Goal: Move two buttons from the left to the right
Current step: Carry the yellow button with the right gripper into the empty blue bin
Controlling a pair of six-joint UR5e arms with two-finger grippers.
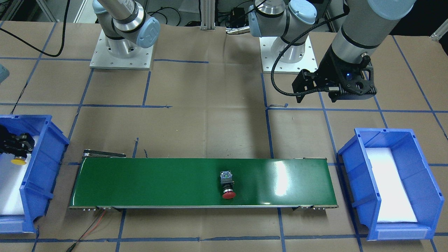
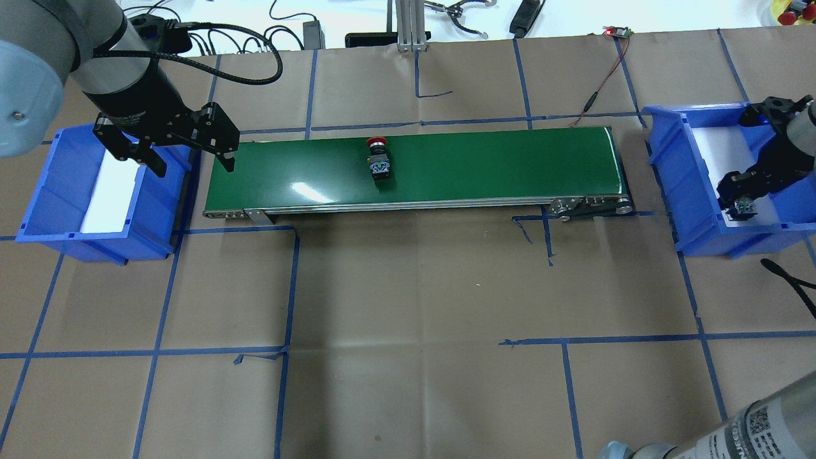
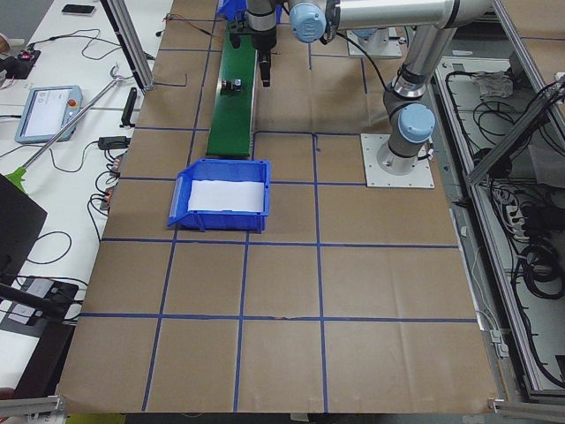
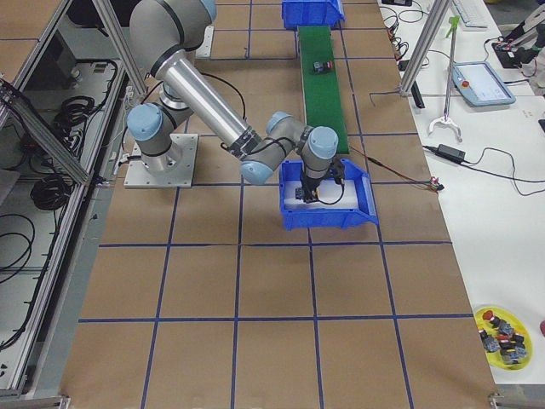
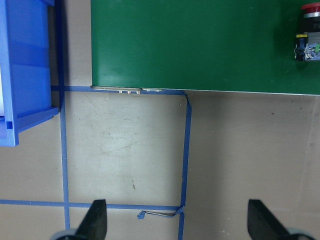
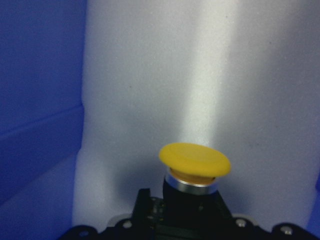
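Note:
The red button (image 1: 228,186) lies on its side near the middle of the green conveyor belt (image 1: 157,182); it also shows in the overhead view (image 2: 378,157) and at the top right of the left wrist view (image 5: 310,30). My left gripper (image 2: 191,167) is open and empty, hovering between the left blue bin (image 2: 38,210) and the belt's end; its fingertips (image 5: 97,222) stand wide apart. My right gripper (image 2: 743,205) is inside the right blue bin (image 2: 676,166), shut on the yellow button (image 6: 195,161), whose cap (image 1: 18,161) hangs just above the white foam.
The left bin (image 1: 350,164) holds only a white foam liner. Brown paper with blue tape lines covers the table. A thin red and black cable (image 2: 599,89) runs from the belt's right end. A yellow dish of spare buttons (image 4: 502,332) sits far off.

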